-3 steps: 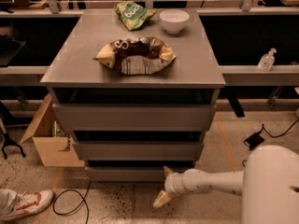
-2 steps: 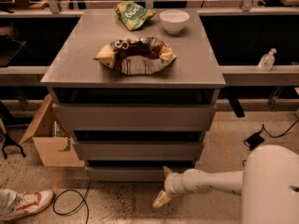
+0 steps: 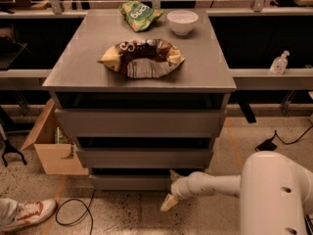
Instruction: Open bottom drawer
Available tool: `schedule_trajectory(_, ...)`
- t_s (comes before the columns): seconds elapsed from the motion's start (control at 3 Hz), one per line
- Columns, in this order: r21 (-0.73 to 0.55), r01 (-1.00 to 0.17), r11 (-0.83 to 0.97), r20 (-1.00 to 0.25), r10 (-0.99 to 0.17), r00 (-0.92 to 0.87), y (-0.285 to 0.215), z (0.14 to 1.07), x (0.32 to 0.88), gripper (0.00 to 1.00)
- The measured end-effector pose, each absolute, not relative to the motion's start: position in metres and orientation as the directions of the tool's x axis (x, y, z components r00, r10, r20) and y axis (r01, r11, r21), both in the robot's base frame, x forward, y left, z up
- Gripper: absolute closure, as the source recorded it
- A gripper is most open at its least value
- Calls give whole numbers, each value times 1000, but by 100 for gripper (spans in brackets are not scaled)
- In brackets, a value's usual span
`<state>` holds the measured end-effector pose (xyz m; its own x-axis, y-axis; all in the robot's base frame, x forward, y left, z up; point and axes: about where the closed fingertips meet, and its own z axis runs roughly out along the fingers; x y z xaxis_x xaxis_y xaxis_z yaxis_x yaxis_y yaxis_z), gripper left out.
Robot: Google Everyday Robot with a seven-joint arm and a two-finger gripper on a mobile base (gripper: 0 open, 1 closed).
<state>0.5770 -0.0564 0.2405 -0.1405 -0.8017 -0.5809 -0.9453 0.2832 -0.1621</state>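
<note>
The grey cabinet has three handleless drawers stacked one over another. The bottom drawer (image 3: pixel 129 182) is the lowest, narrowest front, just above the floor, with a dark gap above it. My gripper (image 3: pixel 171 189) is right of the middle of that front, on the end of my white arm (image 3: pixel 215 184). One finger (image 3: pixel 174 174) points up at the drawer's top edge and the other (image 3: pixel 168 202) hangs down in front, near the floor.
The cabinet top (image 3: pixel 88 58) holds a brown chip bag (image 3: pixel 142 58), a green bag (image 3: pixel 139 14) and a white bowl (image 3: pixel 182 21). A cardboard box (image 3: pixel 51 146) stands at the left, a shoe (image 3: pixel 24 213) and cable (image 3: pixel 78 209) lie on the floor. A bottle (image 3: pixel 280 62) is on the right ledge.
</note>
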Motion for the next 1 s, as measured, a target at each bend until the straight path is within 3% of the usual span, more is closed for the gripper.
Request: schedule_trajectory(1.0, -217, -932, 291, -464, -870, -164, -75, 195, 610, 0)
